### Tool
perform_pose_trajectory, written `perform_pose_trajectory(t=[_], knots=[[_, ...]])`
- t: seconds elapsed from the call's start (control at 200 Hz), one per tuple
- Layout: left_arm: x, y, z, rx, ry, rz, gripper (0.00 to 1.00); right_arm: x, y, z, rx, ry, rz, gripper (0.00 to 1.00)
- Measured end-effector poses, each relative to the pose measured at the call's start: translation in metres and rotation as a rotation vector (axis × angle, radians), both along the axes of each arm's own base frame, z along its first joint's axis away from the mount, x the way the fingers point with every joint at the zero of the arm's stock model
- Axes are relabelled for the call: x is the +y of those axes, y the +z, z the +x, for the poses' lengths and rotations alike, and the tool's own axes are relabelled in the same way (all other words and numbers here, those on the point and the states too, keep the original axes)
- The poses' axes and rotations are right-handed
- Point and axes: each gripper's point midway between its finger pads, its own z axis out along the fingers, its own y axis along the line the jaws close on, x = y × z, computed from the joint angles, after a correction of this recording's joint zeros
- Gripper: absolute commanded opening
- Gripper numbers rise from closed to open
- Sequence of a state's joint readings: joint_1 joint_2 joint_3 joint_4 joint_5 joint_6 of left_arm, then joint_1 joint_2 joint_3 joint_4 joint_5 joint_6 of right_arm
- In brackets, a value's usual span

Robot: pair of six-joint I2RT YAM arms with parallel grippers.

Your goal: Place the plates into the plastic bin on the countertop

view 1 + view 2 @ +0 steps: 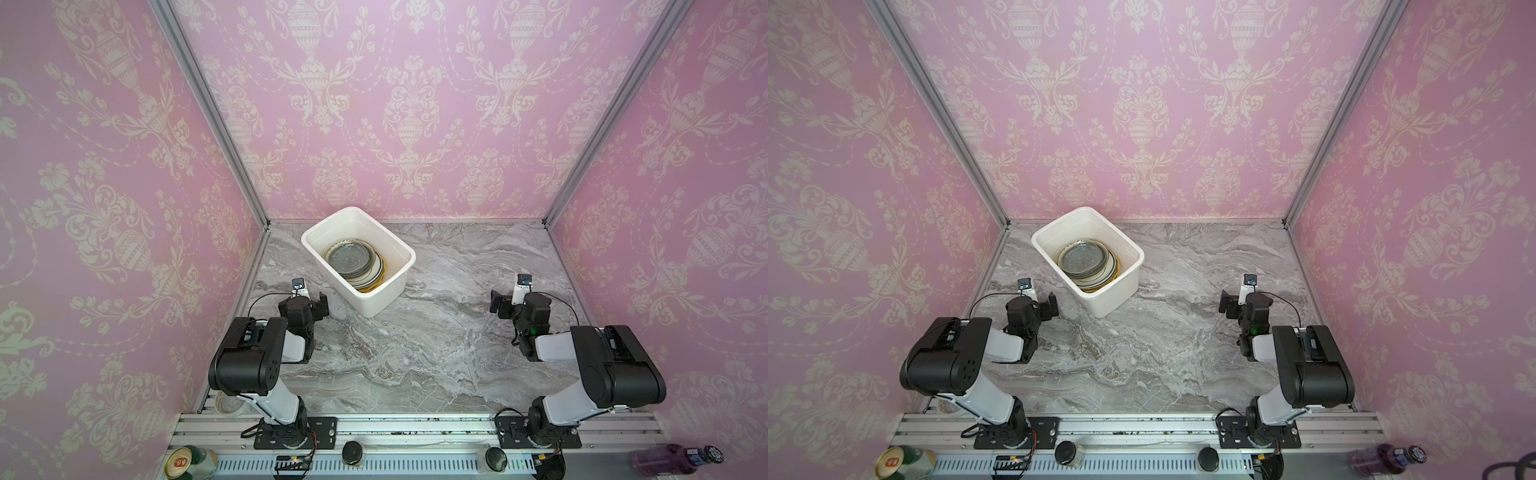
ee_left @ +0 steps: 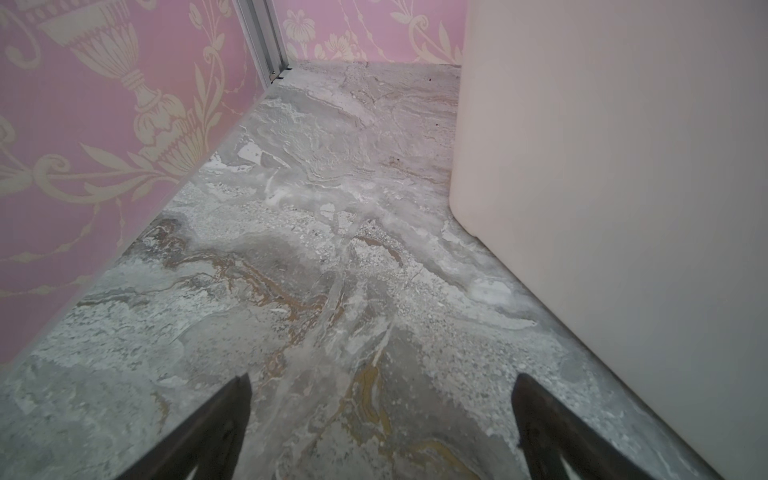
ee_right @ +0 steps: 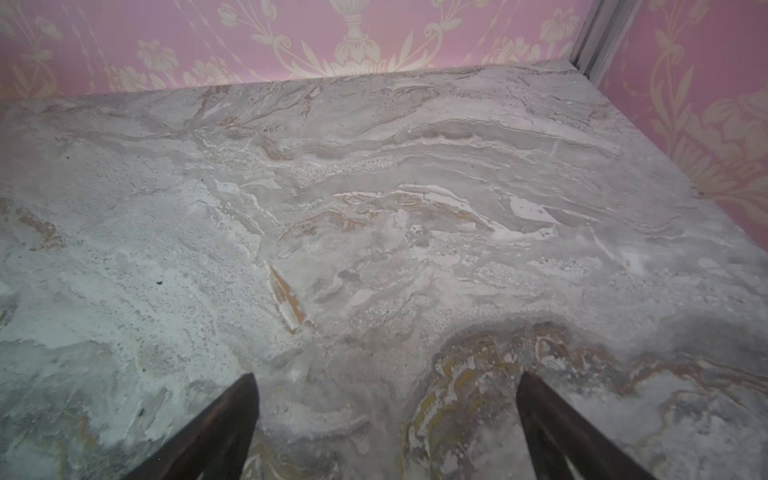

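Observation:
The white plastic bin stands on the marble countertop near the back wall, left of centre. Several plates lie stacked inside it, a teal patterned one on top, white dark-rimmed and yellow rims showing beneath. My left gripper is open and empty, low over the countertop just left of the bin's near corner; the bin wall fills one side of the left wrist view. My right gripper is open and empty over bare marble on the right.
Pink patterned walls with aluminium posts enclose the countertop on three sides. A clear tape roll lies at the front left corner. Along the front rail stand a can, two black knobs and a purple bottle.

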State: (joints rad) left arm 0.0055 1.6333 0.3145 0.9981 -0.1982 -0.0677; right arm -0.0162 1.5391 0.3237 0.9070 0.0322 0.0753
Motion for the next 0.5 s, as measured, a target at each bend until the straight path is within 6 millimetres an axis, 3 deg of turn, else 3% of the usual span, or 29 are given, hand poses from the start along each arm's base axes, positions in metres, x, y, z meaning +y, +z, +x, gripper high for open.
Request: perform_pose_trajectory(t=[0.21, 0.495], knots=[[0.002, 0.014, 0.008, -0.051, 0.009, 0.004, 0.99, 0.006, 0.010, 0.005, -0.036, 0.017, 0.000, 1.00], [0.002, 0.015, 0.008, -0.054, 0.008, 0.006, 0.99, 0.015, 0.016, 0.012, -0.050, 0.074, 0.003, 1.00]])
